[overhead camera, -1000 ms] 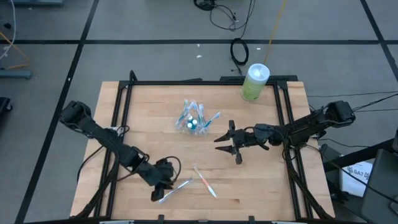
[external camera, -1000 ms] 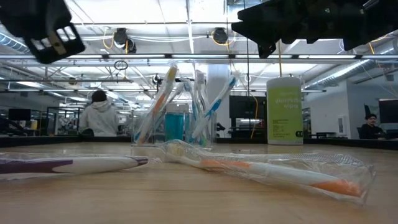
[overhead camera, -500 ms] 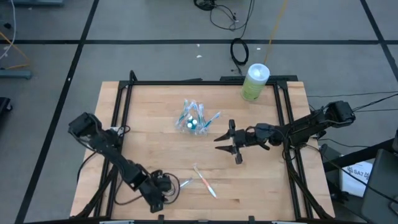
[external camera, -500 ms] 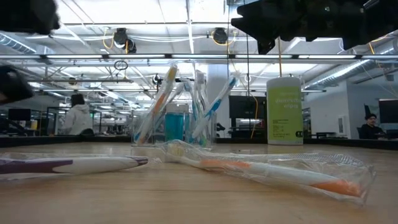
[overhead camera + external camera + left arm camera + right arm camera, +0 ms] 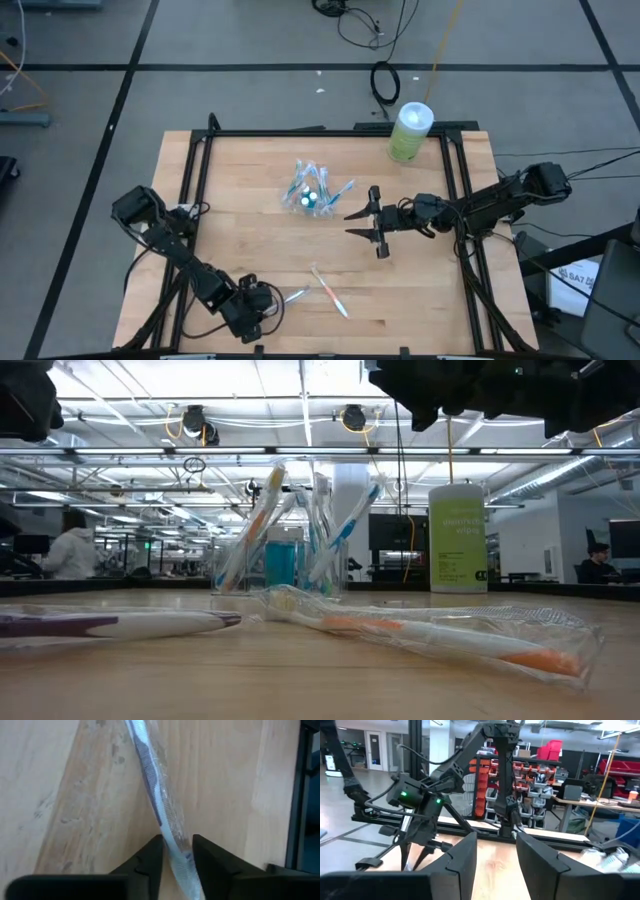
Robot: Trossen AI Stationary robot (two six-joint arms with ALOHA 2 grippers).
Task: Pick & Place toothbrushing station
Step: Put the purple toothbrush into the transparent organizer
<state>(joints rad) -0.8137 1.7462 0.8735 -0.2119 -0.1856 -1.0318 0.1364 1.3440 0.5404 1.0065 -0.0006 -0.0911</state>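
A clear plastic cup with several toothbrushes and white-capped teal tubes stands at the table's middle far part; it also shows in the low view. A wrapped purple-and-white toothbrush lies flat on the table near the front edge. A wrapped orange-and-white toothbrush lies to its right. My left gripper is open over the purple toothbrush's near end, a finger on either side. My right gripper is open and empty, above the table right of the cup.
A pale-green canister with a white lid stands at the table's far right corner. A black frame rail runs round the wooden tabletop. People show in the room beyond the table.
My left arm has swung its elbow toward the near edge, and its gripper has gone a little toward the near left, over the purple toothbrush's near end. Both wrapped toothbrushes lie where they were. My right gripper has crept slightly toward the far edge.
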